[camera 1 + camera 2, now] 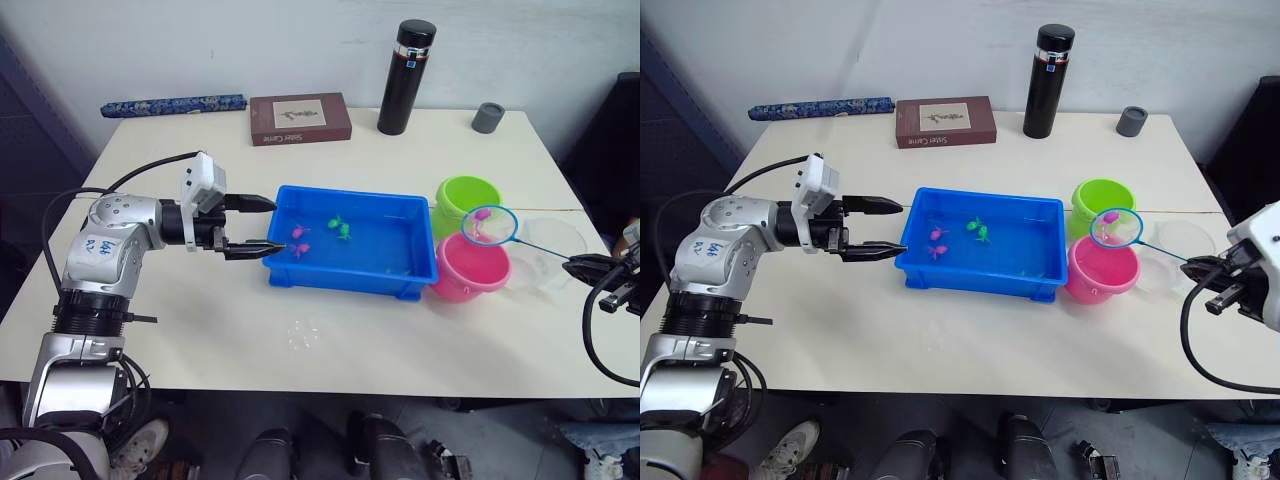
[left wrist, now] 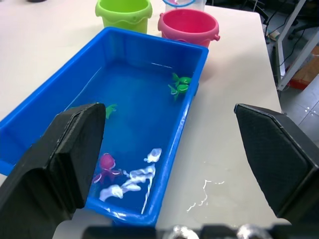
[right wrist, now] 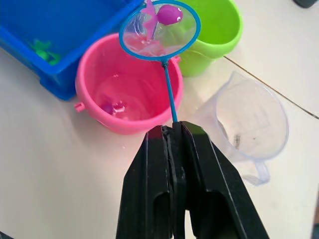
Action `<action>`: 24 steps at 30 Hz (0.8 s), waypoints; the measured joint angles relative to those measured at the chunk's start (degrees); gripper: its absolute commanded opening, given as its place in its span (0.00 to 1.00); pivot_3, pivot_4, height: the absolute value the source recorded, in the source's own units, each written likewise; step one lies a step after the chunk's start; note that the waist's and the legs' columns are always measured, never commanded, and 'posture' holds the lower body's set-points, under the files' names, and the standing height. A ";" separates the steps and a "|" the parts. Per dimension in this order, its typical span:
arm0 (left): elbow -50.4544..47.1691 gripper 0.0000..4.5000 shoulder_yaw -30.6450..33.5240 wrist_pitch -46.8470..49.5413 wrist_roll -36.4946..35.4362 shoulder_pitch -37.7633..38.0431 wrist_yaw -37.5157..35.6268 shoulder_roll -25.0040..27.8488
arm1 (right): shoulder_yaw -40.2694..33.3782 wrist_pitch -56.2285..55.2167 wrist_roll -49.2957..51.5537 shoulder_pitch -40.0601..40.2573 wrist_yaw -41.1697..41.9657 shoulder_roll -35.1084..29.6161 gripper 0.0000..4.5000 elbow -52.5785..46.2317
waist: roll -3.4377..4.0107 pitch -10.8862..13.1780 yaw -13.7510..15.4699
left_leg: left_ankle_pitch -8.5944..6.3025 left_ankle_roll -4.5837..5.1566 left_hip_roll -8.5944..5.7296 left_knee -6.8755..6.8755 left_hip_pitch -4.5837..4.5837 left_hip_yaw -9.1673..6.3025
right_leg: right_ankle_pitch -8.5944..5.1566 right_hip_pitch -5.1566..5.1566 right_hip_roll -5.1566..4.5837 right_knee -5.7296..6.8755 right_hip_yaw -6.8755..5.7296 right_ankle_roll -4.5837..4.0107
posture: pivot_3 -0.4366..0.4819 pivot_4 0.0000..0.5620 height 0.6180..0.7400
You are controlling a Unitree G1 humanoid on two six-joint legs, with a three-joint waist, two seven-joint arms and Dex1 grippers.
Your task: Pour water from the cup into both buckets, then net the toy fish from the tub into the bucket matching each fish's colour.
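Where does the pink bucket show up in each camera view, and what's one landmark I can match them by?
Left eye: pink bucket right of the blue tub.
Right eye: same spot.
Left wrist: far end, beyond the tub.
Right wrist: under the net, centre-left.
Shared landmark: green bucket beside it.

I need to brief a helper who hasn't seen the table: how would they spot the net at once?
Find the blue tub, then the pink bucket and green bucket beside it. The net hovers over them: a light-blue hoop on a thin stick, holding a pink fish.
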 measured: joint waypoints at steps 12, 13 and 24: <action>9.77 0.99 -1.49 -5.19 3.42 -4.47 -2.76 -3.25 | 5.81 -30.09 -24.29 17.02 -9.07 3.81 0.00 -3.54 | -0.01 -0.03 0.04 | 0.01 0.00 -0.02 0.07 0.01 0.05 | 0.03 0.03 0.12 0.03 0.08 0.05 | 0.48 0.27 1.00; 10.33 0.99 -1.49 -5.44 3.60 -4.60 -2.89 -3.43 | 5.93 -32.03 -25.88 17.10 -9.75 3.82 0.00 -3.49 | -0.01 -0.03 0.03 | 0.01 0.00 -0.02 0.09 0.02 0.06 | 0.03 0.03 0.12 0.04 0.09 0.05 | 0.48 0.27 1.00; 12.58 0.99 -1.56 -6.90 4.89 -5.95 -4.21 -4.84 | 5.92 -51.80 -39.07 17.07 -16.00 3.93 0.00 -0.33 | -0.01 -0.02 0.02 | 0.01 0.00 0.00 0.11 0.04 0.10 | 0.03 0.03 0.17 0.06 0.13 0.05 | 0.48 0.27 1.00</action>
